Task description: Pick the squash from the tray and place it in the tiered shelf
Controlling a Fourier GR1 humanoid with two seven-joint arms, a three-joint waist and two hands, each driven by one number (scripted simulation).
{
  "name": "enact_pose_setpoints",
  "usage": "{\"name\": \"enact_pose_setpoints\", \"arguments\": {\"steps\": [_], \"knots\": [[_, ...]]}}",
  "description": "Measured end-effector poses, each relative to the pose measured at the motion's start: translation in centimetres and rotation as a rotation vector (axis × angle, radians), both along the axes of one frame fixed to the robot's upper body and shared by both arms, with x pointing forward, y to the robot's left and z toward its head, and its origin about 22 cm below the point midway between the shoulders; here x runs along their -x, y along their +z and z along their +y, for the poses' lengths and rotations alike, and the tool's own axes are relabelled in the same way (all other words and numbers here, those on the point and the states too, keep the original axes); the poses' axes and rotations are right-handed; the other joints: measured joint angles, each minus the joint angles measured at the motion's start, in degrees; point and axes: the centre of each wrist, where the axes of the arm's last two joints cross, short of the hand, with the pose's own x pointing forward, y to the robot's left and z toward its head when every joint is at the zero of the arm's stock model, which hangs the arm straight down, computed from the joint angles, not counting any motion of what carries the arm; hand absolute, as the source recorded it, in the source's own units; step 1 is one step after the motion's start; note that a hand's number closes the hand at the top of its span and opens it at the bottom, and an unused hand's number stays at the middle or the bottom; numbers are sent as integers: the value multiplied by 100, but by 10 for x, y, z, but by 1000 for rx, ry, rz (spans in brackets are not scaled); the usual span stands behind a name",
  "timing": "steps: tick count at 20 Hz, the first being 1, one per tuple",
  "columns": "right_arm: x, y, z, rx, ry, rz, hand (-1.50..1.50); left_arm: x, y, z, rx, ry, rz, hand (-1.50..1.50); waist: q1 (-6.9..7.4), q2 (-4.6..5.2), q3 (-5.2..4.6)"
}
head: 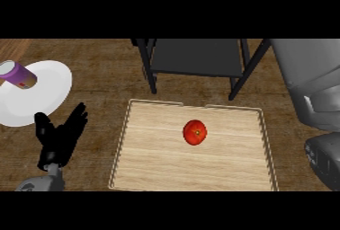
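Note:
A red, round squash [194, 132] lies a little above the middle of the light wooden tray [146, 175]. Beyond the tray's far edge stands the tiered shelf [196, 56], a black frame with a dark grey board. My left hand [58, 139] is open with fingers up, left of the tray and apart from it. At the right edge only my grey right arm shows; the right hand is out of view. The arm sits beside the tray's right rim, well clear of the squash.
A white plate [40, 96] lies at the far left, with a purple can [18, 75] standing upright on it. Dark wood counter [100, 85] surrounds the tray. The shelf's black legs [151, 81] stand just beyond the tray's far rim.

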Motion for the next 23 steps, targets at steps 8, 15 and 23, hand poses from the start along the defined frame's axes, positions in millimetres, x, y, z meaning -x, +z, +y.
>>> {"name": "enact_pose_setpoints", "arguments": {"steps": [8,15,23], "knots": [[0,19,-44,-141,-168,-113,-150,3,0,5,4,5,4,0,-43,-16,-3],[11,38,-103,-249,-340,-166,-150,7,-2,11,0,29,14,0,-153,-57,3],[45,30,-182,-313,-342,-163,-150,11,-4,15,-2,32,18,0,-219,-75,5]]}}
